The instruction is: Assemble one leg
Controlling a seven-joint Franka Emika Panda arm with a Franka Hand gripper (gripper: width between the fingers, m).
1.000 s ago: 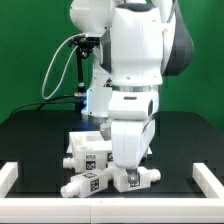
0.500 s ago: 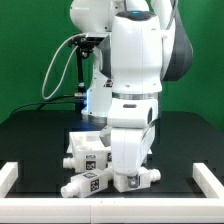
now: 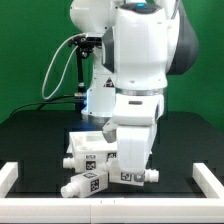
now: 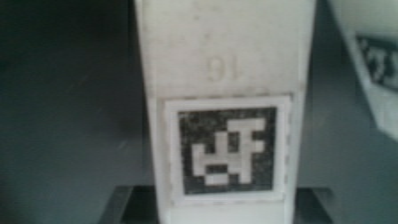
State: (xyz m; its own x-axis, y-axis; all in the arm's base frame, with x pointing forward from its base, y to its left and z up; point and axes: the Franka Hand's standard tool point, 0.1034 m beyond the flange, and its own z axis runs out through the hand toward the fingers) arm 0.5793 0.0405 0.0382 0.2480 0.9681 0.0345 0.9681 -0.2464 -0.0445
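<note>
A white leg [image 4: 228, 70] with a black-and-white marker tag runs between my gripper [image 4: 231, 205]. The dark fingers [image 4: 128, 205] sit flush against both of its sides. In the exterior view this leg [image 3: 145, 177] lies low at the table's front, under the arm's white hand, which hides the gripper [image 3: 133, 178] there. A second white leg [image 3: 85, 185] with a tag lies to the exterior view's left of it. A white blocky part [image 3: 88, 150] with tags sits just behind both legs.
A white raised border runs along the table's front [image 3: 110, 205], with corners at the exterior view's left [image 3: 10, 175] and right [image 3: 210, 178]. The table top is black. Green backdrop [image 3: 55, 65] behind. A pale cable loops off the arm.
The arm's lower body has shifted slightly toward the exterior view's right and turned a little. The gripped leg has shifted and turned a little; the other leg and the blocky part lie where they were.
</note>
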